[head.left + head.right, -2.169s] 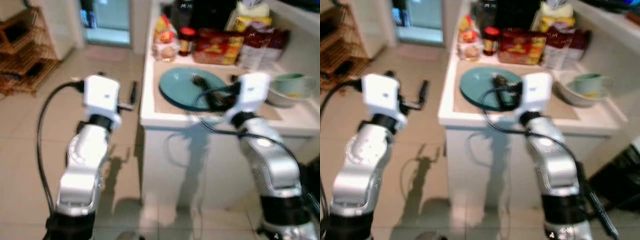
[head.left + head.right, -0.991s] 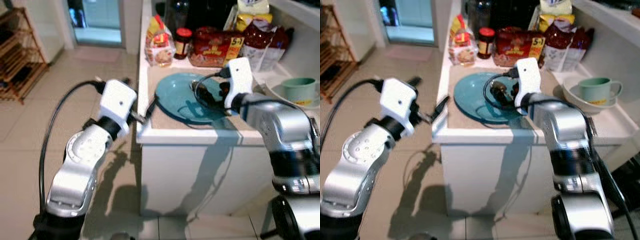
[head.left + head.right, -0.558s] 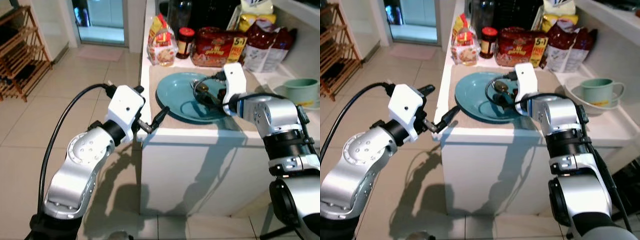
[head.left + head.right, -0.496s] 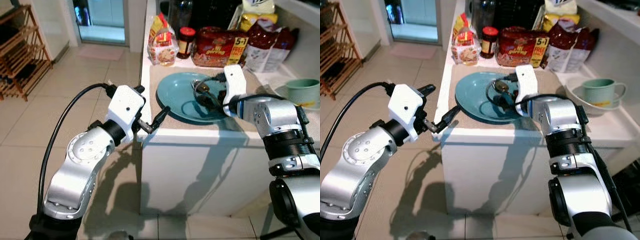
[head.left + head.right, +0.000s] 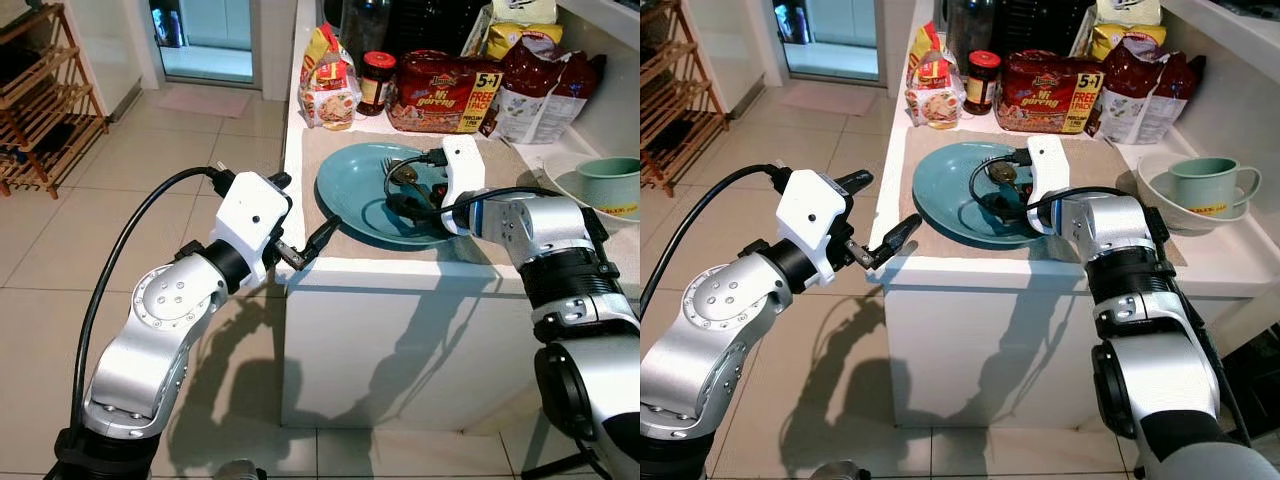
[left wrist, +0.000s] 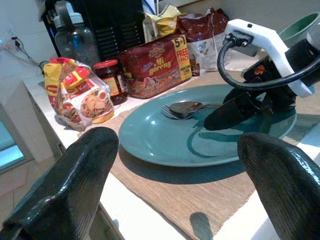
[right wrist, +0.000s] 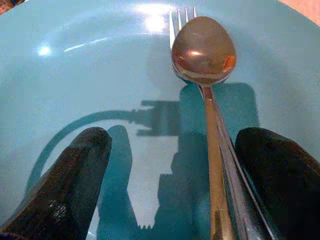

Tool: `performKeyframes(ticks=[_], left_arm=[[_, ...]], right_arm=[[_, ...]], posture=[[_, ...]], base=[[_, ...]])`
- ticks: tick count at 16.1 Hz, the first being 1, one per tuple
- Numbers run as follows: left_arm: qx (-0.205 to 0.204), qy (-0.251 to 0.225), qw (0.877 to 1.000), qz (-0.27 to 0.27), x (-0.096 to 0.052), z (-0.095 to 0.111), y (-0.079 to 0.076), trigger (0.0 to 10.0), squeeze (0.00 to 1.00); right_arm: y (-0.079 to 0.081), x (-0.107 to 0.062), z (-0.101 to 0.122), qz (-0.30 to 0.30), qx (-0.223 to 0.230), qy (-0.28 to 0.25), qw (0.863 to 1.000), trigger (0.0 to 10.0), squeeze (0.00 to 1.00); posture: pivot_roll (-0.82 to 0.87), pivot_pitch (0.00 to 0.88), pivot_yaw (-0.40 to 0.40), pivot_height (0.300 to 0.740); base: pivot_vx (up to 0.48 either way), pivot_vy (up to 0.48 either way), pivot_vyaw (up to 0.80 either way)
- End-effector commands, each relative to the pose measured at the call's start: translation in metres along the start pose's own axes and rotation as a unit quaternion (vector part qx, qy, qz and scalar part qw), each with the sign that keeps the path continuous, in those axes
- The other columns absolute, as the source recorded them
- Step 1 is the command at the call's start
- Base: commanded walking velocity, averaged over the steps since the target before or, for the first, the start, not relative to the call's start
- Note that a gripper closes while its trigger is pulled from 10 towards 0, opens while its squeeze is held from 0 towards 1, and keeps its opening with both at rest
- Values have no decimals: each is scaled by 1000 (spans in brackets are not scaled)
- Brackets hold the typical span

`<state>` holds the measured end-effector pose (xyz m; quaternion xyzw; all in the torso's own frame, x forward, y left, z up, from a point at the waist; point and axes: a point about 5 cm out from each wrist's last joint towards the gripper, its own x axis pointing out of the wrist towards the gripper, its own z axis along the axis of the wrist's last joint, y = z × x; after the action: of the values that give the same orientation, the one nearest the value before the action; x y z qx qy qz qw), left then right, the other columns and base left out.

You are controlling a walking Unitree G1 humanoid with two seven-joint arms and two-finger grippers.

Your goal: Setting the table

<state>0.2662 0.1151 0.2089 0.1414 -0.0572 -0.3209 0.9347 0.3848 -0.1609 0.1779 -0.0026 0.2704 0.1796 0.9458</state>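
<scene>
Since we set places: right hand (image 7: 170,165) gapes over spoon (image 7: 203,50), fork (image 7: 181,17) in plate (image 5: 360,190).
Left hand (image 5: 875,215): apart, waiting beside surface (image 5: 1040,268).

Bright even indoor light across my head views, sharp focus, my arms' soft shadows falling on the white counter front (image 5: 400,340) and floor tiles (image 5: 60,250), white glare spots on the teal plate (image 7: 90,65), my near fingertips (image 6: 70,185) blurred.
</scene>
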Motion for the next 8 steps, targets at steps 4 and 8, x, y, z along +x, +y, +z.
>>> performKeyframes(ticks=[4,8], left_arm=[[7,-10,1000,-12,2,7,-4,10000,0],[11,-10,1000,-9,1,7,-2,10000,0]], right_arm=[[-4,4,1,-18,-27,16,999,10000,0],[4,2,24,-4,-60,-51,997,10000,0]], posture=[[162,0,-104,740],[167,0,-106,740]], base=[[0,0,0],[0,0,0]])
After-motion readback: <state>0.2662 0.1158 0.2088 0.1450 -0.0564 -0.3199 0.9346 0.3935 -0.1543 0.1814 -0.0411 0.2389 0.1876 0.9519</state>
